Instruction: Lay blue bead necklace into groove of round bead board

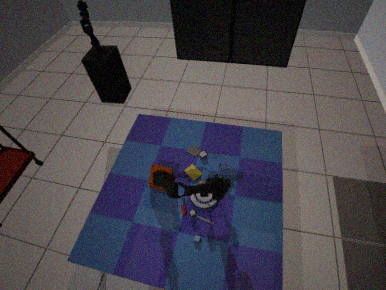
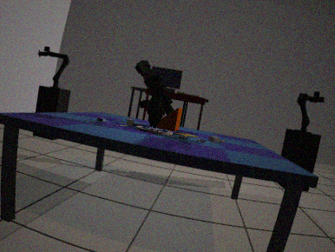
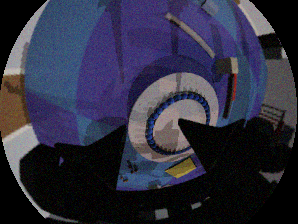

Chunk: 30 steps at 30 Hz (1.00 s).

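On the blue-and-purple checkered tabletop [image 1: 255, 210] [image 2: 260, 161] [image 3: 55, 65], our black claw [image 1: 220, 187] [image 2: 154, 126] [image 3: 153, 124] gapes wide; the limp blue bead necklace [image 3: 150, 122] likely needs gentle rim pinches.

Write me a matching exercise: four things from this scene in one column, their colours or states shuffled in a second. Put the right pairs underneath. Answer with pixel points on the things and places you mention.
Things
1. Blue bead necklace [image 1: 202, 202] [image 3: 150, 123]
2. Round bead board [image 1: 199, 205] [image 2: 148, 129] [image 3: 138, 120]
3. Gripper [image 1: 218, 187] [image 2: 154, 124] [image 3: 153, 124]
4. Square piece beside the board [image 1: 193, 172] [image 2: 187, 135] [image 3: 181, 168]

Colours or states
A. Black, its jaws open
B. Yellow, lying flat
C. Lying in a ring on something pale
D. Pale, with beads on top of it

Right pairs
1-C
2-D
3-A
4-B
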Motion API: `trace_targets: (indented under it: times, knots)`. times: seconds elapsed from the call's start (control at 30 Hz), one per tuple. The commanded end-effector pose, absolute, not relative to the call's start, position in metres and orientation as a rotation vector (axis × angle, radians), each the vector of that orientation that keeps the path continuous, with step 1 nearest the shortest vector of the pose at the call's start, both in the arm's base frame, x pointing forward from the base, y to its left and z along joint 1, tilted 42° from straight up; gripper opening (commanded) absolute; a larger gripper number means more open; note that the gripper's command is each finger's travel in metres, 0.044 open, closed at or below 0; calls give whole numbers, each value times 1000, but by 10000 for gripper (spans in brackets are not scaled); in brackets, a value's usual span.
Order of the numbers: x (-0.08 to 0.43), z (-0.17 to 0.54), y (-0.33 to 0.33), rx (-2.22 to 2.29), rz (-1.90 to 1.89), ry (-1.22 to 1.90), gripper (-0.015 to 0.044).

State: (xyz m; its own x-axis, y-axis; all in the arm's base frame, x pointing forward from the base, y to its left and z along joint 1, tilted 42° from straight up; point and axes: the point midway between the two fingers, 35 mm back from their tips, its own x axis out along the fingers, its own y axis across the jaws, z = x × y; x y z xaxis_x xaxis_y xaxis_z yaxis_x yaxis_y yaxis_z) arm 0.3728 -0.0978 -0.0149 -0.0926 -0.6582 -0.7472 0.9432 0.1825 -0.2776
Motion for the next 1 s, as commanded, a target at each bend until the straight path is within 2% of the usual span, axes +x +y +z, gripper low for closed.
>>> trace_targets:
  times: [0.0,0.23,0.97]
  knots:
    - [375,-10,-94,-3,-1097,1248,380]
    - [376,-4,-89,-523,-622,1569,380]
    - [378,5,-82,-1318,318,1822,380]
